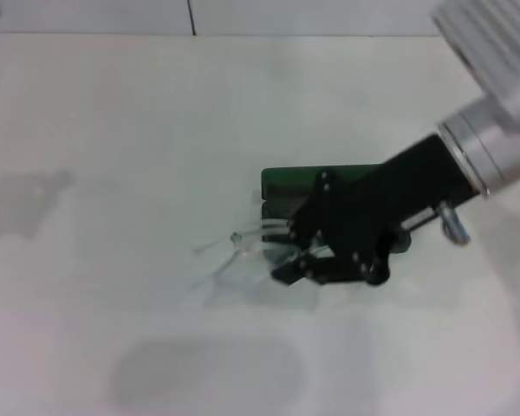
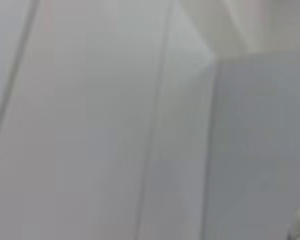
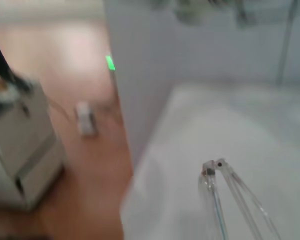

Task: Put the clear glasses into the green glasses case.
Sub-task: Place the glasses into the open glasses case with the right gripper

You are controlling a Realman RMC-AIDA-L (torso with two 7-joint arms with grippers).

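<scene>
Carefully lowering clear glasses into the case

Left to right in the head view: the white surface (image 1: 113, 130) lies bare on the left side of the frame, and the left gripper is not in sight there; its wrist view shows only pale panels. Just left of centre, the clear glasses (image 1: 243, 247) hang with their long arms trailing toward the lower left, pinched at the lens end by the right gripper (image 1: 296, 251), whose black fingers are clenched on them. Behind and under the gripper, at centre, sits the green glasses case (image 1: 286, 184), mostly hidden by the arm; whether its lid is open cannot be told.

In my judgement the glasses are not yet inside. Doing this step well means squaring the frame with the case's long side, tucking the trailing arms (image 3: 240, 200) over the rim, and lowering gently before letting go.
</scene>
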